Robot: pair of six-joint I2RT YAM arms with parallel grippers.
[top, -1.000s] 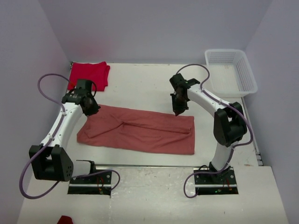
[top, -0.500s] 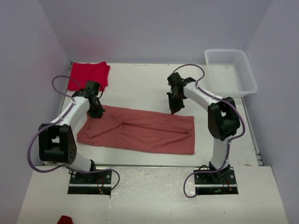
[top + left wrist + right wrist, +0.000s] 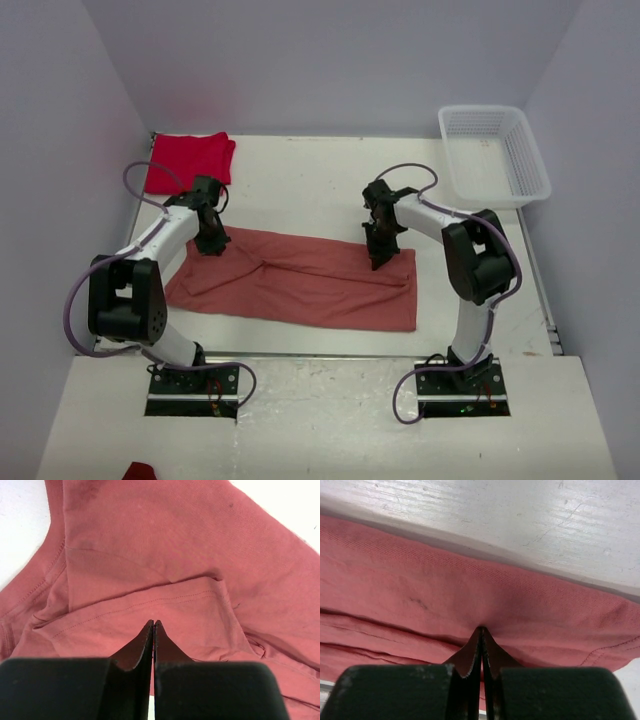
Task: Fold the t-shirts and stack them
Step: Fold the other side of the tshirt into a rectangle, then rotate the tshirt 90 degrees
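Observation:
A dusty salmon-pink t-shirt (image 3: 300, 280) lies folded into a long strip across the middle of the table. A bright red t-shirt (image 3: 190, 158) sits folded at the back left corner. My left gripper (image 3: 212, 245) is shut, its tips (image 3: 153, 622) over a folded sleeve layer near the pink shirt's (image 3: 150, 555) far left end. My right gripper (image 3: 380, 262) is shut too. Its tips (image 3: 481, 628) press a dimple into the pink shirt (image 3: 420, 590) just inside the far edge, near the right end. No cloth shows between either pair of jaws.
A white plastic mesh basket (image 3: 480, 110) stands at the back right corner. Purple-grey walls close in the table on the left, back and right. Bare white table (image 3: 495, 520) runs beyond the shirt's far edge.
Both arms have reached down. The left gripper moved right onto the pink shirt's left end. The right gripper dropped toward me onto the shirt's far edge. Both stayed shut.

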